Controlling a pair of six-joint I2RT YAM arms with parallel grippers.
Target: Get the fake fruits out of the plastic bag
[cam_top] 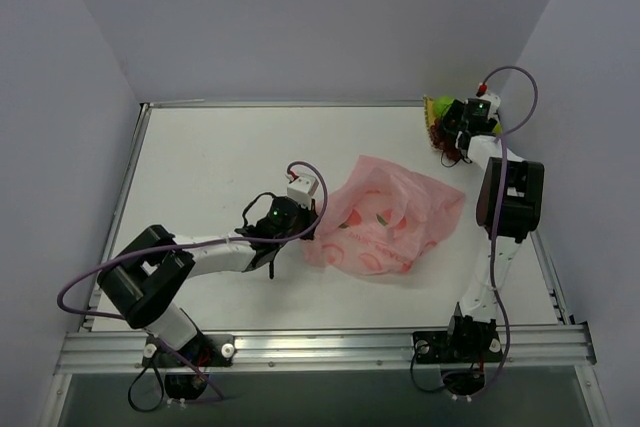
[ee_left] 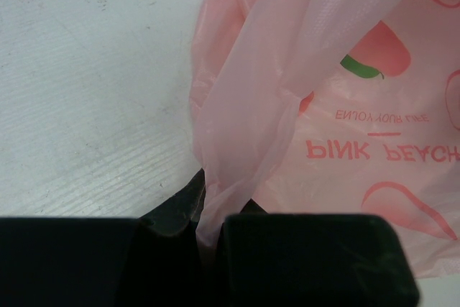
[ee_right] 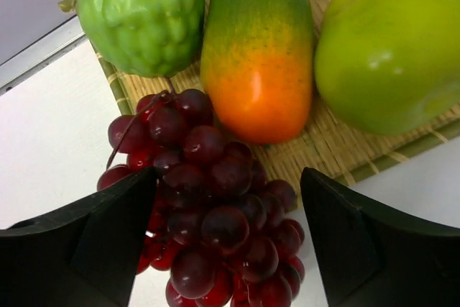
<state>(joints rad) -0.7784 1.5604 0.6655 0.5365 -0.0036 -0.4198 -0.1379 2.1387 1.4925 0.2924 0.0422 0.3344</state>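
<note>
The pink plastic bag (cam_top: 385,222) with peach prints lies crumpled mid-table. My left gripper (cam_top: 308,230) is shut on a twisted fold at its left edge, and the left wrist view shows that fold of the bag (ee_left: 345,106) pinched in the gripper (ee_left: 208,228). My right gripper (cam_top: 452,145) is open at the far right. In the right wrist view the gripper (ee_right: 228,177) straddles the dark purple grape bunch (ee_right: 215,221), which lies half on the mat's edge. The orange-green mango (ee_right: 257,48), a bumpy green fruit (ee_right: 140,16) and a smooth green fruit (ee_right: 392,52) rest on the mat. The bag's contents are hidden.
A yellow woven mat (ee_right: 338,141) sits in the far right corner of the table (cam_top: 220,157), by the raised metal rim. The right arm stretches along the right edge. The left arm lies across the near left.
</note>
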